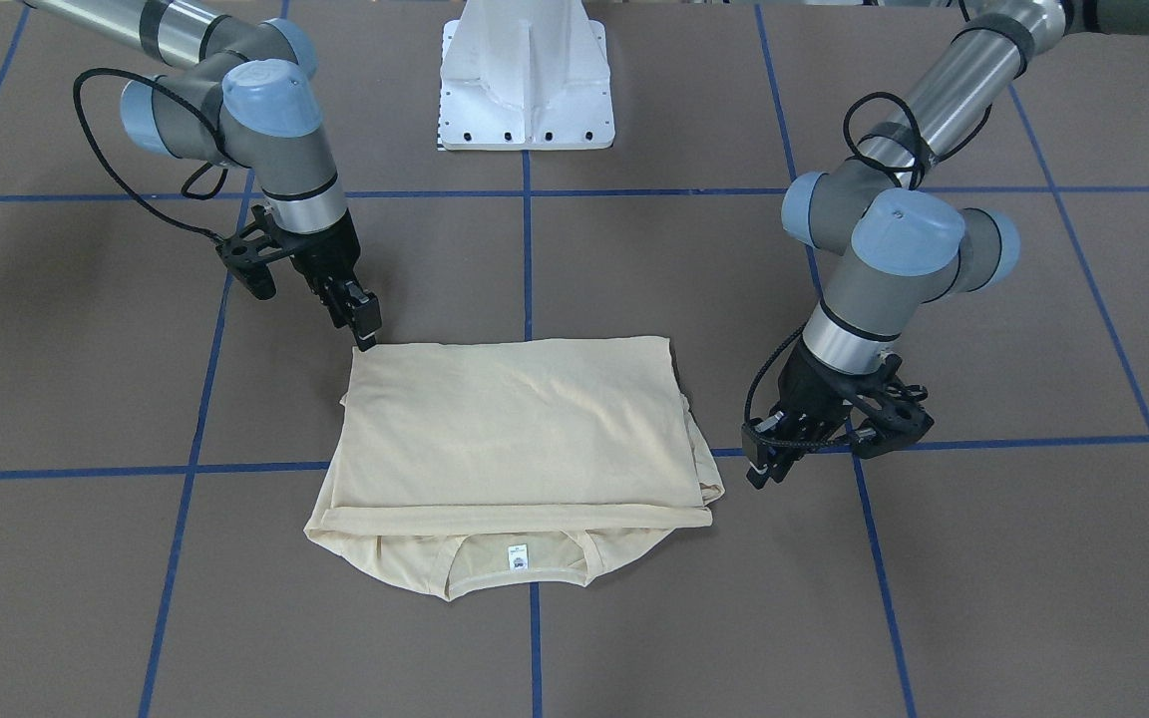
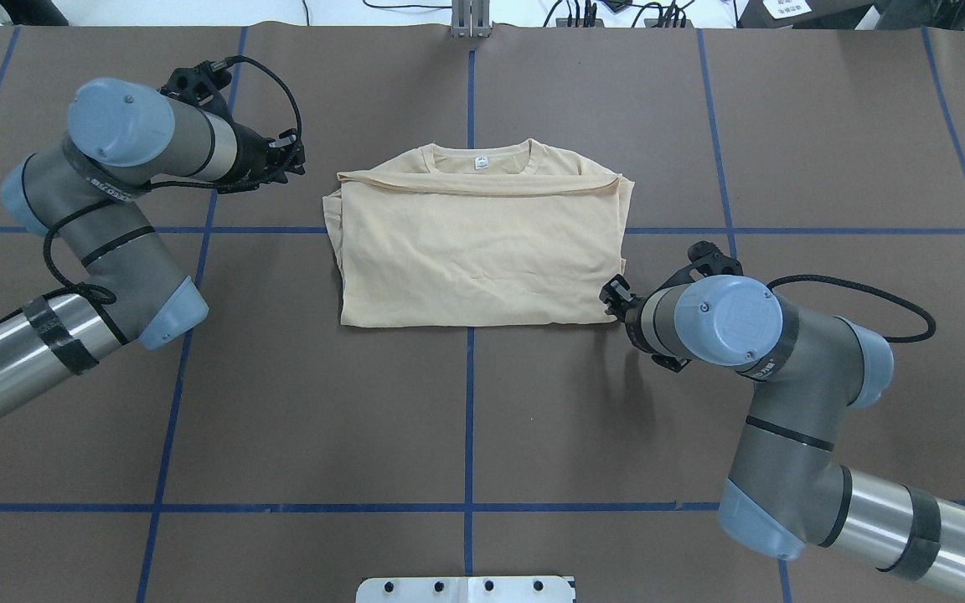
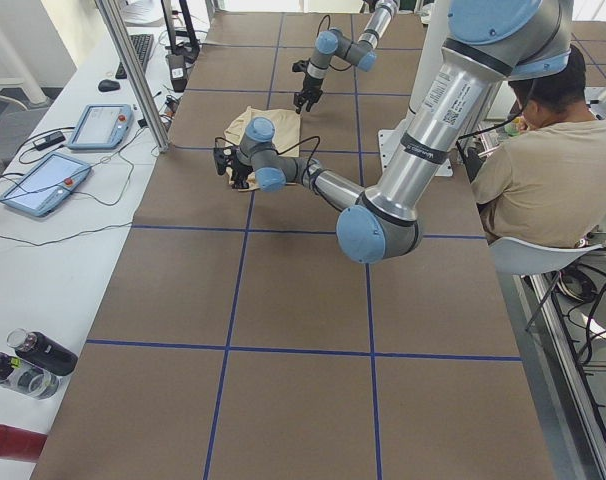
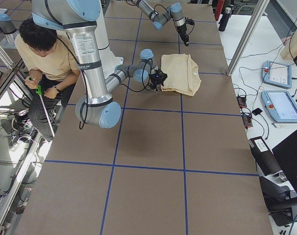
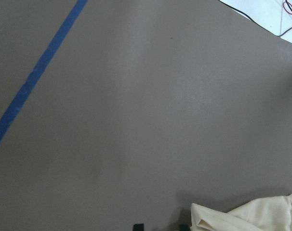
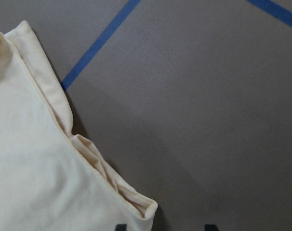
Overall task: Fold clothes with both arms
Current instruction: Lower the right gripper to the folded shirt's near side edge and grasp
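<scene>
Nearest, the right end effector [image 2: 614, 296] is sitting at the shirt's near right corner, fingers wide apart, gripping nothing. The pale cream-yellow T-shirt [image 2: 474, 260] is lying folded into a flat rectangle mid-worktop [image 2: 466, 402], with its collar and white neck label [image 2: 478, 163] showing at the far edge. The left end effector [image 2: 292, 157] is hanging just beside the far left corner, fingers narrowly parted, empty.

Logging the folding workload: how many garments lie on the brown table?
1: a pale cream-yellow folded T-shirt at the middle of the brown table, between the left gripper and the right gripper. Another garment underneath would be hidden.
</scene>
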You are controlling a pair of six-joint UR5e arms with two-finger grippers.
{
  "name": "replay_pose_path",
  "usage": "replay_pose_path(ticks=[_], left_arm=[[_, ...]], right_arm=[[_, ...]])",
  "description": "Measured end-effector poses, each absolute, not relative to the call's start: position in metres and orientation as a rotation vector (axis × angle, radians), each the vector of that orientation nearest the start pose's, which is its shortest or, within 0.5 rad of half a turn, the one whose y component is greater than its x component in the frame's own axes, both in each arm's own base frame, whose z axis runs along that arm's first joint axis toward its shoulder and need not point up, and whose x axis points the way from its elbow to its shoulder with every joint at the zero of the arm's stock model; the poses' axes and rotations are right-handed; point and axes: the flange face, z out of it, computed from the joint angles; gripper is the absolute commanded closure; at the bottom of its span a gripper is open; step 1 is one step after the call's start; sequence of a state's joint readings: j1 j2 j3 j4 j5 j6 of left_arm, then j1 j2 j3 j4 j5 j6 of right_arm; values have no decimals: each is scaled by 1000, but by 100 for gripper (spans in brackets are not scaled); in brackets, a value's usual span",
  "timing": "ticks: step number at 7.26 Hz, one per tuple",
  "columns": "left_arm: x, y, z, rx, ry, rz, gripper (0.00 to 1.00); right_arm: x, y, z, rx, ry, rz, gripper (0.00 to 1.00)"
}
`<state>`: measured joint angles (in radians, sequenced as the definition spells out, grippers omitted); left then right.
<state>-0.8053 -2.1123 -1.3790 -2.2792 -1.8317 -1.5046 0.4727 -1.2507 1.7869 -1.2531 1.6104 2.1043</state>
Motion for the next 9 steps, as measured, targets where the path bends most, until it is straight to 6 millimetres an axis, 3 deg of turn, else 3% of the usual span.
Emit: replay_pose_path(ticks=[1, 2, 9], left_arm=[[421, -594, 353, 233, 1066, -528, 64], [421, -594, 353, 232, 1065, -528, 64], [422, -593, 356, 232, 1060, -526, 64]], right_arm=[[-488, -394, 357, -66, -883, 924, 66], [-491, -394, 356, -66, -882, 923, 100], [-485, -404, 353, -63, -886, 934, 100]])
